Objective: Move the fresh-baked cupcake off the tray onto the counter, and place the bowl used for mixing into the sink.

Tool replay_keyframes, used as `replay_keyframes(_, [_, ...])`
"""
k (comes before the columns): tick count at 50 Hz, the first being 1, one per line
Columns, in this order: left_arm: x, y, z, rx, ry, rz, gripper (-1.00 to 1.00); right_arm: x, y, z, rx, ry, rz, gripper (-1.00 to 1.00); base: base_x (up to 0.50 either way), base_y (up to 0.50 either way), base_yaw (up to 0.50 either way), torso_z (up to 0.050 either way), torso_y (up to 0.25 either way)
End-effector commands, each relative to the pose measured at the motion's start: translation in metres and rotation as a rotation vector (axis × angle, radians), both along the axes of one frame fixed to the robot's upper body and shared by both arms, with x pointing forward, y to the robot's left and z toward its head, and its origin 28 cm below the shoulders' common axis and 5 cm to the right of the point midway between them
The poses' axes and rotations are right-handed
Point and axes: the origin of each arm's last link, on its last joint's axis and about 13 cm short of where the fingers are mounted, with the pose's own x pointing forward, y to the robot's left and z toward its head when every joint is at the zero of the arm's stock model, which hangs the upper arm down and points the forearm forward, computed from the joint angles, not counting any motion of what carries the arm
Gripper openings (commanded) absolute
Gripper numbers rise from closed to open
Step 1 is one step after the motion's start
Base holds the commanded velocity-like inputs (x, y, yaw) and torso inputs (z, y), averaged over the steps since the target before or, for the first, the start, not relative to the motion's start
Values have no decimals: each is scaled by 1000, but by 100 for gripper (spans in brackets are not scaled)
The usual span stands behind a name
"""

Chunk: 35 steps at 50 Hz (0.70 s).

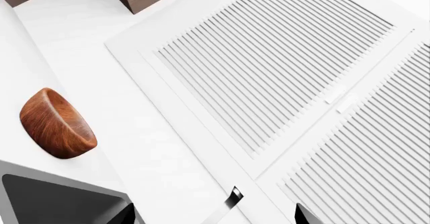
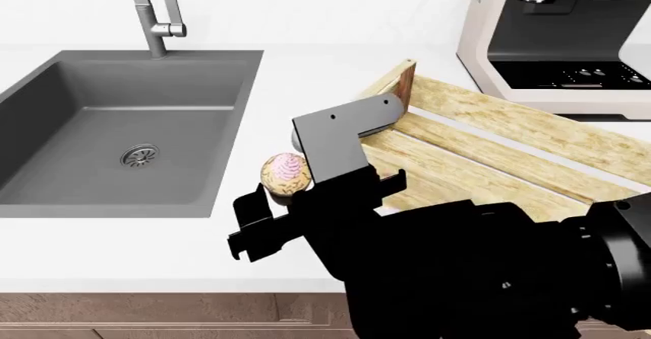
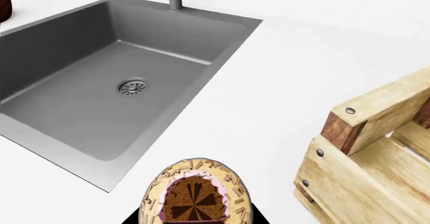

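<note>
The cupcake (image 2: 285, 173), with pink-and-cream frosting, sits between the jaws of my right gripper (image 2: 289, 192), over the white counter (image 2: 274, 110) between the sink (image 2: 122, 126) and the wooden slat tray (image 2: 489, 156). In the right wrist view the cupcake (image 3: 195, 196) shows its dark wrapper base, with the black jaws of the gripper (image 3: 195, 220) on both sides. The reddish-brown bowl (image 1: 57, 123) rests on the counter beside the sink's corner (image 1: 54, 204). My left gripper (image 1: 213, 216) is open, empty and well away from the bowl. It is out of the head view.
A tall steel faucet (image 2: 152, 11) stands behind the sink. A cream coffee machine (image 2: 559, 42) stands behind the tray. White louvred panels (image 1: 282, 68) fill the left wrist view. Brown cabinet fronts (image 2: 152, 316) run below the counter's front edge.
</note>
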Motion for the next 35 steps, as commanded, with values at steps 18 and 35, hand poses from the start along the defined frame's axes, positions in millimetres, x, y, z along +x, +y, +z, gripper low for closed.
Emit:
replay_keyframes(18, [0,0,1,0,1,0,100,3,2,-11,-19,28,14,-100,0,0,0,0,0])
replay_keyframes(35, [0,-1,0,1,0,-1,100,5,2,-16,-27,46,11,-100,0,0,0,0,1])
